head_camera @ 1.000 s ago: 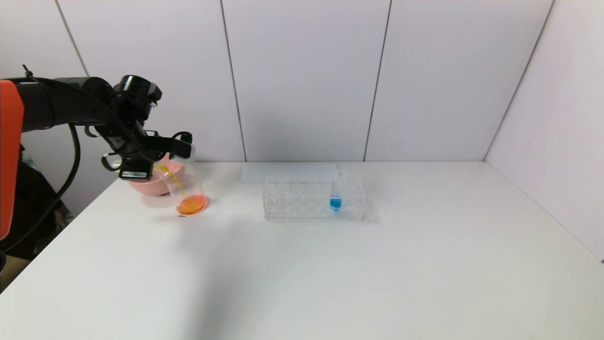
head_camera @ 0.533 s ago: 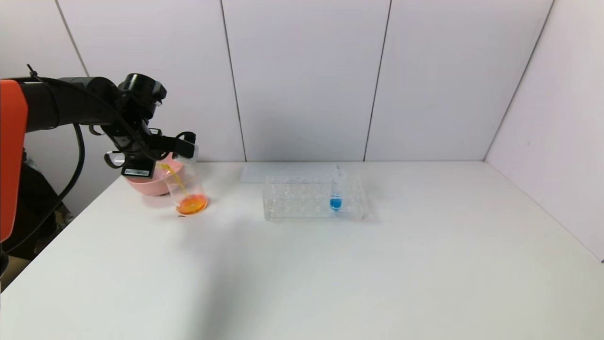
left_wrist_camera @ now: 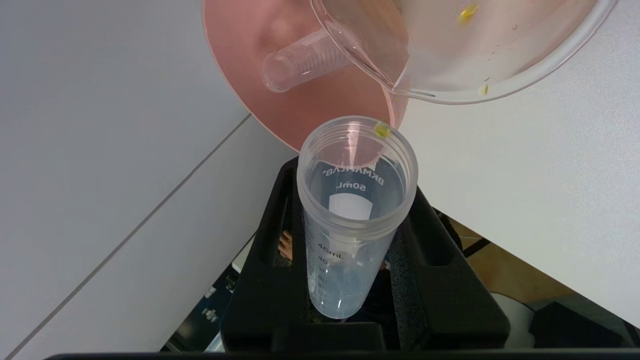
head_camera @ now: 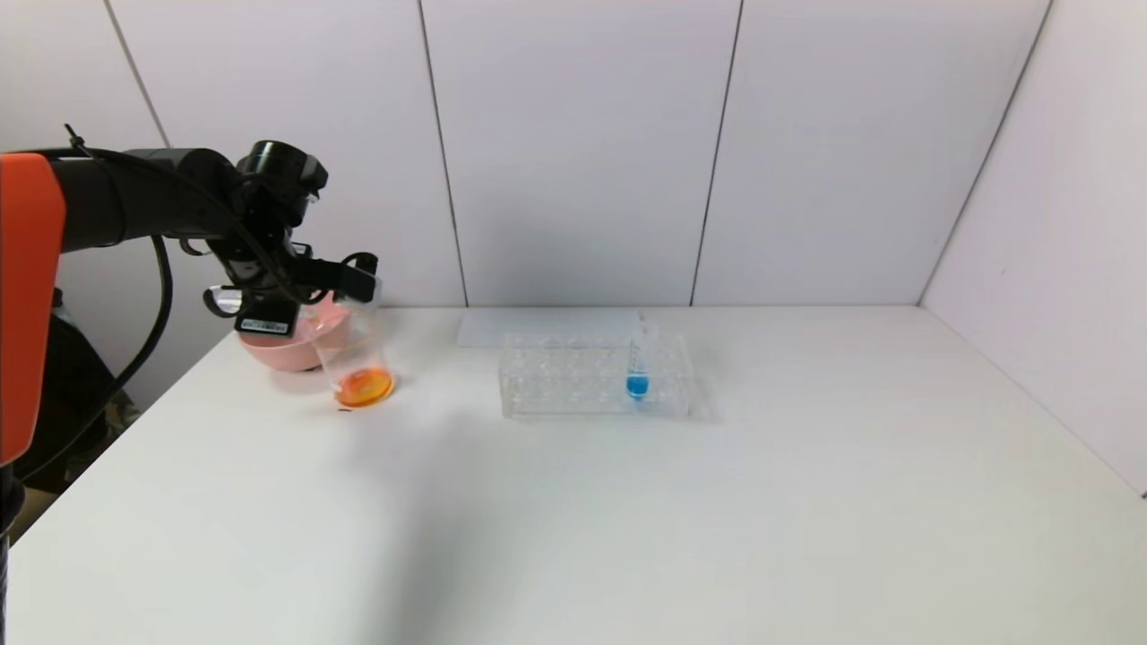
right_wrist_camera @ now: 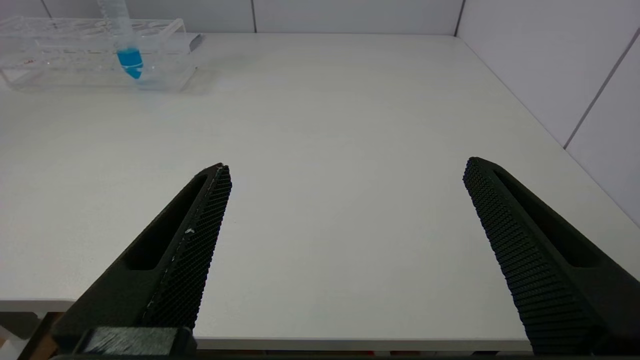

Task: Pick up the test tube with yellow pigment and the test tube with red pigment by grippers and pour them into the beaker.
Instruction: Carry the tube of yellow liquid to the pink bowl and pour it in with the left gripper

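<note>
At the left of the head view we see the left tool (head_camera: 358, 273) clamped on a clear test tube (left_wrist_camera: 350, 210), held tipped with its mouth just over the beaker (head_camera: 356, 354). In the left wrist view the tube looks emptied, with only a yellow drop on its rim. The beaker stands on the desk (head_camera: 627, 502) at middle left of the frame, an orange pool in its bottom. Just behind it sits the pink bowl (head_camera: 273, 345), and the wrist view shows another clear, empty tube (left_wrist_camera: 300, 62) lying inside that bowl. At centre frame the clear rack (head_camera: 573, 376) holds one upright tube with blue liquid (head_camera: 638, 367). The right tool (right_wrist_camera: 345, 200) hovers over the bare near right part of the desk, its fingers wide apart, gripping nothing.
</note>
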Available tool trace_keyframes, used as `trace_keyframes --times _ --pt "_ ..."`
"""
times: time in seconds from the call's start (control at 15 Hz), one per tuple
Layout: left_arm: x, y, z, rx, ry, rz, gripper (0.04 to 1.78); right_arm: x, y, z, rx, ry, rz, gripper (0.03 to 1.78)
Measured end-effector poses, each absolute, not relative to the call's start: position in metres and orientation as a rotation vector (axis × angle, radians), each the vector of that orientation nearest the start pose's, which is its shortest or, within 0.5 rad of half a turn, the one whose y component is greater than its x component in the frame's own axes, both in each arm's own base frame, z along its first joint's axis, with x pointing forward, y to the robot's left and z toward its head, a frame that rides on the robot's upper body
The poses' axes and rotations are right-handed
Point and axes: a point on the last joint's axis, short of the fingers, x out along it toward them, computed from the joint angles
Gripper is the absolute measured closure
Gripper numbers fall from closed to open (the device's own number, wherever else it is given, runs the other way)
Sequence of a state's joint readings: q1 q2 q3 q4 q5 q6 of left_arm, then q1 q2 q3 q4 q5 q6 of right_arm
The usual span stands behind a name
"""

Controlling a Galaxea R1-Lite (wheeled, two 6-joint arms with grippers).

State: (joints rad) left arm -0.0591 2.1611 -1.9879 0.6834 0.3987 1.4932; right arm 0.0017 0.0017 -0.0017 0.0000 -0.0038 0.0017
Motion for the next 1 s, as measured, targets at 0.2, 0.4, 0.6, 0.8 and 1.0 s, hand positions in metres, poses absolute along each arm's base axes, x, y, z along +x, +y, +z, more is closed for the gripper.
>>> trace_keyframes --times 0.2,0.4,0.6,0.8,1.0 --pt "0.4178 -0.0167 0.2174 1.578 0.933 -0.376 1.35 -0.0228 -0.0001 0.076 0.002 0.0 -0.003 0.11" --pt "0.4177 -0.0171 0.2174 1.582 0.938 -0.37 1.35 -0.0228 -0.0001 0.076 0.002 0.0 -0.002 0.11" --pt "0.4173 -0.0178 0.2176 1.589 0.948 -0.361 1.35 -0.0228 -0.0001 0.076 0.002 0.0 -0.004 0.11" --pt "0.417 -0.0182 0.2179 1.591 0.948 -0.363 1.35 -0.0228 -0.0001 0.076 0.002 0.0 -0.003 0.11" --pt "0.4168 -0.0184 0.2181 1.592 0.947 -0.362 1.35 -0.0228 -0.0001 0.076 0.002 0.0 -0.003 0.11"
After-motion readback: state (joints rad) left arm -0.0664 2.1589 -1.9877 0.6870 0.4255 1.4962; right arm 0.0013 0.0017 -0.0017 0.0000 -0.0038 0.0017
